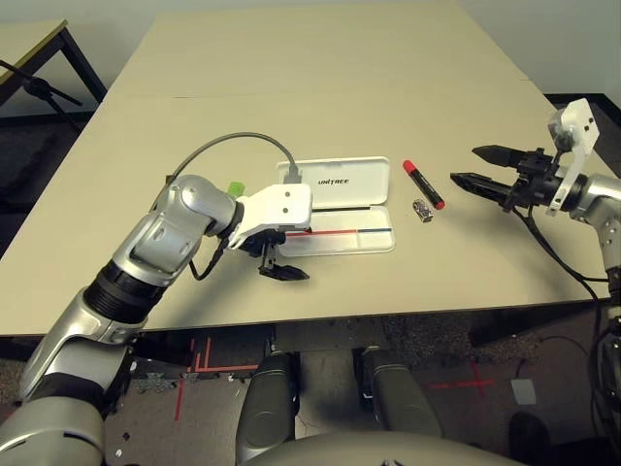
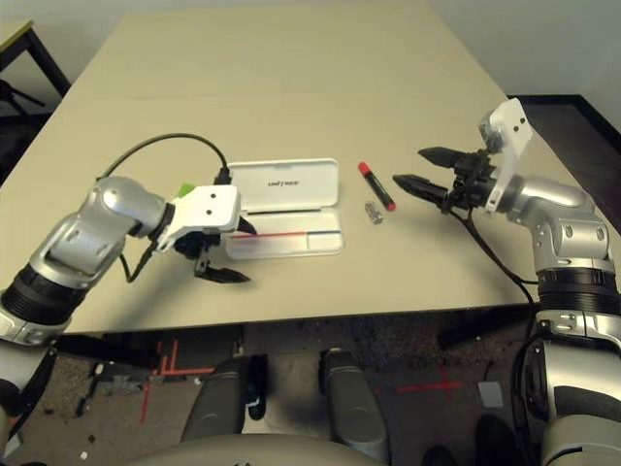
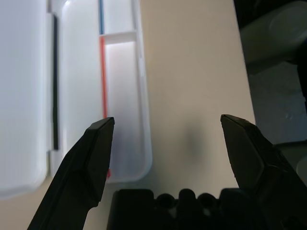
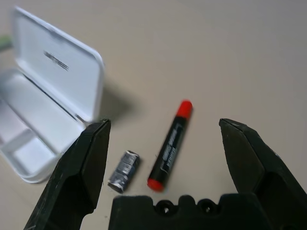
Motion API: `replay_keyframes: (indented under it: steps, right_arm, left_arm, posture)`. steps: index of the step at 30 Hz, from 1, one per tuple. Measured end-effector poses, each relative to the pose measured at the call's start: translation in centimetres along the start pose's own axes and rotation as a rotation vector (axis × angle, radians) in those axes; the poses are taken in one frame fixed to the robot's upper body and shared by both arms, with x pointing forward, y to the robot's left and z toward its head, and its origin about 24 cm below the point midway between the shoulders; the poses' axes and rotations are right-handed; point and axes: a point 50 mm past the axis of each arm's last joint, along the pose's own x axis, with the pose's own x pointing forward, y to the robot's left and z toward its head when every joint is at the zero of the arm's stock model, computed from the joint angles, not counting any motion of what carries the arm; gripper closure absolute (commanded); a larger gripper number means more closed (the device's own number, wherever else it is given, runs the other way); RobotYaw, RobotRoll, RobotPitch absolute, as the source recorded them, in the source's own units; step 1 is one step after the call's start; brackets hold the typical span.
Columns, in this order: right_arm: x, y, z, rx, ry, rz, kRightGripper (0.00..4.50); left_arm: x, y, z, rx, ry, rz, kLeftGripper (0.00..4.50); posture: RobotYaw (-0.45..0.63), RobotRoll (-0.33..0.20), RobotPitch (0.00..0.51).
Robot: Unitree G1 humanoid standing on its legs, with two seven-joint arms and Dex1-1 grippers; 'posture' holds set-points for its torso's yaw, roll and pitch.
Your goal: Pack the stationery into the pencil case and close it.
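With my left tool [image 3: 168, 167] spread over the open pencil case [image 1: 364, 243]'s near edge, lowering it could tip the case; my right tool [image 4: 165, 167] gapes too.

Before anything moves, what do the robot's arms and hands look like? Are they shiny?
The arms are silver, with smooth, rounded joints and ribbed black bands. Each one ends in a black tool with two pointed fingers: the left tool and the right tool. By each tool is a white plate with little dark dots on it, and thin cables loop around. The silver parts do look a bit shiny!
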Motion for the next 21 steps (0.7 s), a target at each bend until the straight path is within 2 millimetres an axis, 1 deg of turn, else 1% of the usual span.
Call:
replay_keyframes:
  steps: [3,6,9,13,15,19,21]
  right_arm:
    - [0.8,0.0,0.3,0.022,0.041,-0.029,0.0]
    - [1.7,0.2,0.0,0.05,0.068,-0.051,0.0]
    - [3.1,0.6,0.0,0.086,0.103,-0.056,0.0]
    - [4.2,0.0,0.2,0.135,0.181,-0.124,0.0]
    - [4.7,-0.1,-0.1,0.149,0.201,-0.148,0.0]
    - [5.1,-0.2,-1.2,0.173,0.252,-0.182,0.0]
    - [5.5,-0.2,-1.5,0.174,0.276,-0.191,0.0]
  left_arm:
    - [-0.9,0.0,-0.1,0.001,-0.019,0.0,0.04]
    - [-1.6,0.0,0.0,-0.014,-0.062,0.006,0.04]
    - [-1.9,-0.1,-0.3,-0.033,-0.084,0.014,0.04]
    - [-2.5,-0.2,-0.8,-0.06,-0.09,0.03,0.04]
    - [-2.6,-0.5,-1.0,-0.076,-0.098,0.038,0.04]
    - [-2.3,-1.3,-1.2,-0.094,-0.107,0.039,0.04]
    - [-2.2,-1.5,-1.1,-0.094,-0.112,0.035,0.04]
  posture:
    - [-0.02,0.0,0.133]
    - [-0.01,0.0,0.134]
    - [0.01,0.0,0.137]
    - [0.02,0.0,0.152]
    - [0.02,0.0,0.159]
    - [0.03,0.0,0.166]
    - [0.03,0.0,0.168]
